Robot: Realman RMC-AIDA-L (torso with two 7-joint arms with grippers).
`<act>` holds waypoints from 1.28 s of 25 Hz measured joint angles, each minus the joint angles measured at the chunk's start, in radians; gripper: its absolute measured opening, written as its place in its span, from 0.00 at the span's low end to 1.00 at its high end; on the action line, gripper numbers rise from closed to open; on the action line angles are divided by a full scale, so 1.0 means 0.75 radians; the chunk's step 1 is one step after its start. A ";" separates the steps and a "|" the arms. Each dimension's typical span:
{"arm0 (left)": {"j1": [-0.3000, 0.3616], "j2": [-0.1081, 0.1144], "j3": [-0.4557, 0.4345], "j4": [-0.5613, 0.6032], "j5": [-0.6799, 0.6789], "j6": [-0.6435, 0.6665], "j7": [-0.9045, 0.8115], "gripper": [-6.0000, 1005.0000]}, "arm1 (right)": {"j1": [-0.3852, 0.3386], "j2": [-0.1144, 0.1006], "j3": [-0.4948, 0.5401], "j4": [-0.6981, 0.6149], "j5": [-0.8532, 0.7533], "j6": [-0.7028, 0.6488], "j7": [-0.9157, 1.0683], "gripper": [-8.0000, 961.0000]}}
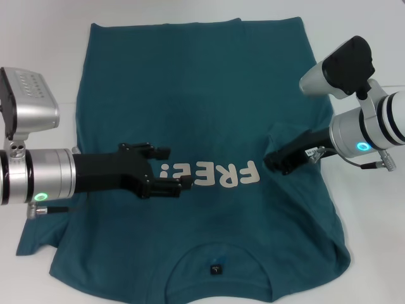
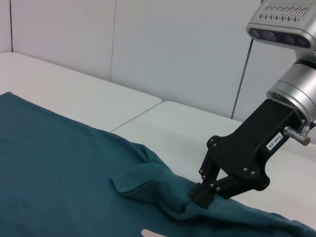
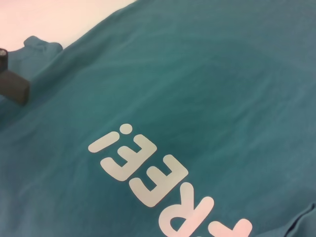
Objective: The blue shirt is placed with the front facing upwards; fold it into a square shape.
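The blue shirt (image 1: 202,95) lies front up on the white table, collar and black tag (image 1: 217,270) nearest me, cream letters (image 1: 218,175) across the chest. My left gripper (image 1: 174,169) is open just above the chest, beside the end of the letters. My right gripper (image 1: 272,161) is at the shirt's right side, shut on a raised fold of cloth. The left wrist view shows the right gripper (image 2: 200,195) pinching that bunched fold, with the sleeve flap (image 2: 143,177) turned inward beside it. In the right wrist view I see the shirt (image 3: 222,74) and the letters (image 3: 148,173).
White table (image 1: 38,38) surrounds the shirt on the far side and both flanks. A wall (image 2: 173,49) stands beyond the table's far edge. One dark finger (image 3: 12,86) of the left gripper shows at the edge of the right wrist view.
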 joint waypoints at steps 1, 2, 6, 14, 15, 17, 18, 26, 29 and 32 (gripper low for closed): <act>0.001 0.000 0.000 0.000 0.000 0.000 0.000 0.87 | 0.000 0.000 0.000 -0.001 0.000 0.000 0.004 0.13; 0.001 0.000 0.000 0.000 0.000 0.000 0.000 0.87 | 0.000 -0.001 0.001 -0.003 0.000 0.000 0.006 0.13; 0.003 0.000 0.000 0.001 0.000 0.000 0.001 0.87 | 0.000 0.000 0.007 -0.010 0.000 0.000 0.006 0.14; 0.003 0.000 0.000 0.002 0.000 -0.006 0.003 0.87 | 0.000 -0.004 0.020 -0.016 0.048 0.004 0.007 0.31; 0.003 0.000 0.000 0.002 0.000 -0.012 0.003 0.87 | 0.000 -0.005 0.032 -0.020 0.054 0.004 0.006 0.33; 0.003 0.000 0.000 0.002 0.000 -0.019 0.003 0.87 | -0.005 -0.007 0.053 -0.035 0.063 0.008 -0.001 0.38; 0.003 0.000 0.000 0.001 0.000 -0.020 0.003 0.87 | -0.013 -0.007 0.062 -0.047 0.072 0.014 -0.011 0.43; 0.002 0.000 0.000 0.000 -0.007 -0.021 -0.004 0.87 | -0.086 -0.008 0.146 -0.134 0.218 0.011 -0.215 0.81; 0.003 -0.001 0.000 -0.002 -0.030 -0.021 -0.005 0.87 | -0.141 -0.012 0.175 -0.141 0.354 0.001 -0.383 0.90; 0.008 -0.003 0.000 -0.003 -0.049 -0.021 -0.007 0.87 | -0.211 -0.016 0.190 -0.141 0.533 -0.044 -0.611 0.96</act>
